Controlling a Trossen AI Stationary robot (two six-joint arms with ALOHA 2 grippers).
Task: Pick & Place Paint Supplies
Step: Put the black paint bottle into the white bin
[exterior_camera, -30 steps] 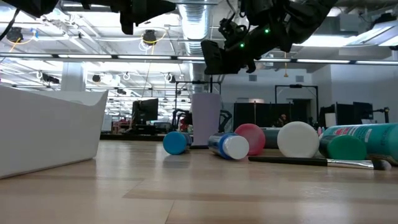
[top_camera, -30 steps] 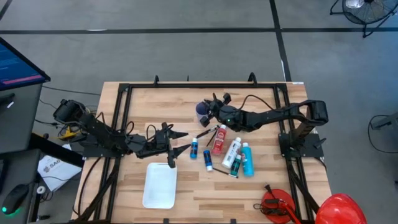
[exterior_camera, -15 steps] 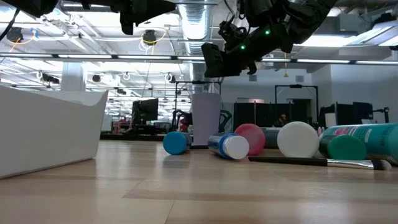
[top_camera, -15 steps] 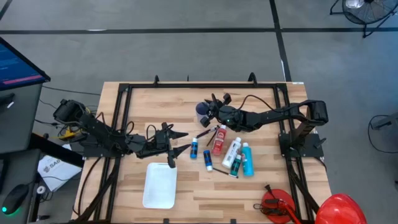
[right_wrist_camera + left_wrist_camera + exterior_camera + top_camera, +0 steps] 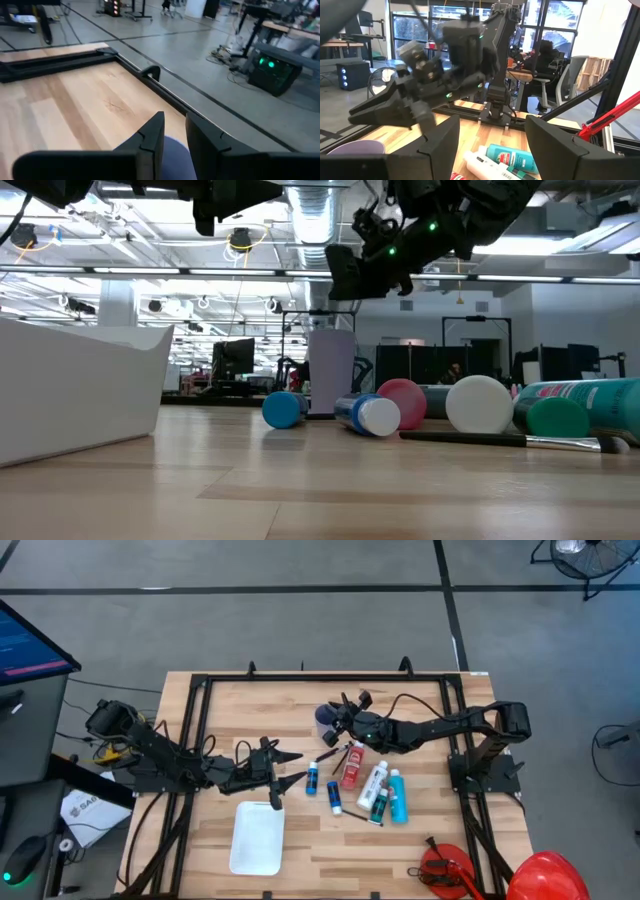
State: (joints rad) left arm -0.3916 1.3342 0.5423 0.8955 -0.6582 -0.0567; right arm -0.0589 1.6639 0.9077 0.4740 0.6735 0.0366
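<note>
Right gripper (image 5: 339, 721): mine, hanging directly above the purple cup (image 5: 324, 718), clear of its rim; in the low view it sits high over the cup's pale wall
Right fingers (image 5: 150, 135): drawn close, only a narrow slit between them, through which I see the cup's mouth; I make out nothing in the slit
Left gripper (image 5: 297, 767): mine, off to the tray side of the cup, well apart from it, above bare table (image 5: 420, 840)
Left fingers (image 5: 440, 145): spread wide, nothing between them; past them I see the cup's rim and my other arm over it
Red bottle (image 5: 351, 768): lying on its side, the bottle nearest the cup, not touching it
White bottle (image 5: 372, 785): lying just beyond the red bottle from the cup, alongside it
Light blue bottle (image 5: 399, 796): lying farther from the cup again, next to the white bottle
Teal bottle (image 5: 380, 806): small, tucked between the white and light blue bottles at their ends far from the cup
Small blue bottles (image 5: 312, 778): two of them lying near the cup, between it and the tray, white caps on
Brush (image 5: 510, 440): thin and dark, flat on the wood at the far edge of the bottle group from the cup
White tray (image 5: 256, 837): well apart from the cup, past the small blue bottles; I cannot see into it from the low view, and from above it looks plain white
Red helmet (image 5: 545, 875): far from the cup, off the table's corner
</note>
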